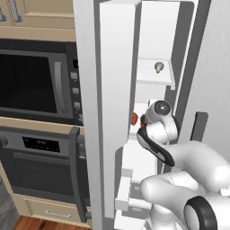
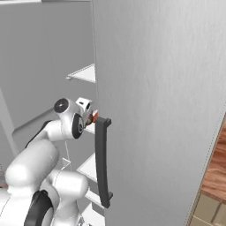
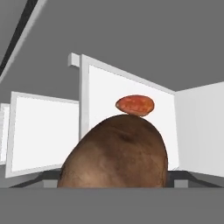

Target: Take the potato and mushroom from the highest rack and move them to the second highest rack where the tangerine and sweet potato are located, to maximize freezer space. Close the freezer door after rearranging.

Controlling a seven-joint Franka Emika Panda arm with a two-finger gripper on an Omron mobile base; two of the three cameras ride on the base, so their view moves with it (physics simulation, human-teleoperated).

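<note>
**Fingers hidden behind potato at the second rack**

Fingertips: you can't see them in the hand view, the brown potato [image 3: 116,153] covers the bottom where they would rise, so the jaw gap can't be told; the potato sits right up against the camera, apparently carried.

Biggest first: you've got the freezer [image 1: 188,54] open, with its freezer door [image 1: 105,112] standing edge-on in the left base view and the other grey door slab [image 2: 163,110] with a dark handle [image 2: 102,161] taking most of the right base view. White arm [image 1: 179,166] reaches inside at mid height.

Left base view gives you what the others don't: the black wall ovens [image 1: 36,81], wood cabinets above and below them, wood floor at the bottom edge, and the mushroom [image 1: 158,67] alone on the upper white shelf. A reddish bit of the sweet potato [image 1: 134,118] shows just left of the wrist; right base view has the same bit [image 2: 94,117] beside the hand. Hand view puts the sweet potato [image 3: 134,105] just past the potato, white walls behind.

Oven panel marks are too small to read.
</note>
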